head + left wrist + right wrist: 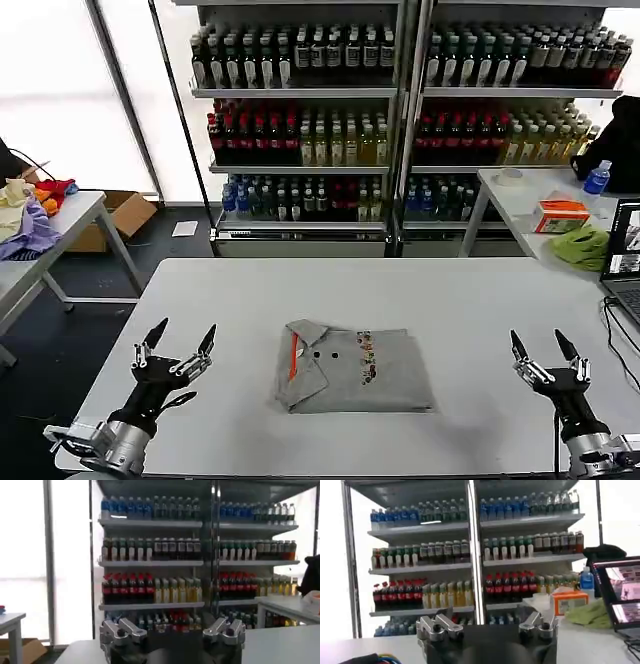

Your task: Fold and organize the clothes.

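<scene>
Folded grey polo [355, 368] between spread-fingered left end effector [180, 344] and right end effector [540, 347], no legible writing.

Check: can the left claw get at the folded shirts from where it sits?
Probably yes. The left claw is open and raised at the table's near left, and the bare tabletop between it and the shirts holds nothing in the way.

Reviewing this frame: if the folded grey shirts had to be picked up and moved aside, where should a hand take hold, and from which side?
Probably the long near edge of the folded grey shirts, with each hand coming in low from its own side, the open left hand and the open right hand already flanking the stack. It lies flat as a rectangle mid-table, collar to the robot's left; pinching both near corners should keep the folds together.
</scene>
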Controlling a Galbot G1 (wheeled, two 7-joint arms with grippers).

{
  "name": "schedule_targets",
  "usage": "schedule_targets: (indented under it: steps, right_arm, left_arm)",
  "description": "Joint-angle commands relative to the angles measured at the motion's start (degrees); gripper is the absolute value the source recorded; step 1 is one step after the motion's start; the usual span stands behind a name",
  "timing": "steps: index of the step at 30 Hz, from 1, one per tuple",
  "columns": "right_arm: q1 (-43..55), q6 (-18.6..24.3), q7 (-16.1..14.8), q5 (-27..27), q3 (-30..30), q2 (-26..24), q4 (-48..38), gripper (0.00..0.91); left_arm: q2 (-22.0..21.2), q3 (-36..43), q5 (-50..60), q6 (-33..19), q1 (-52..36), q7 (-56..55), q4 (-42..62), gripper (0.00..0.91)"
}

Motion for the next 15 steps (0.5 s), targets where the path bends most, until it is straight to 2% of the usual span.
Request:
schedule_targets:
  steps: [1, 15]
  right_arm:
    - [-0.3, 0.9, -1.1, -0.5, 0.9, 0.8, -0.3, 0.907]
    - [-0.1, 0.3, -1.9, -0.5, 0.5, 0.5, 0.2, 0.907]
  left_arm:
    - [-1.1, -2.0, 0.5, -1.5, 0.2, 0.9, 0.2, 0.907]
    - [-1.9, -2.7, 0.1, -2.5, 0.7, 0.6, -1.8, 0.907]
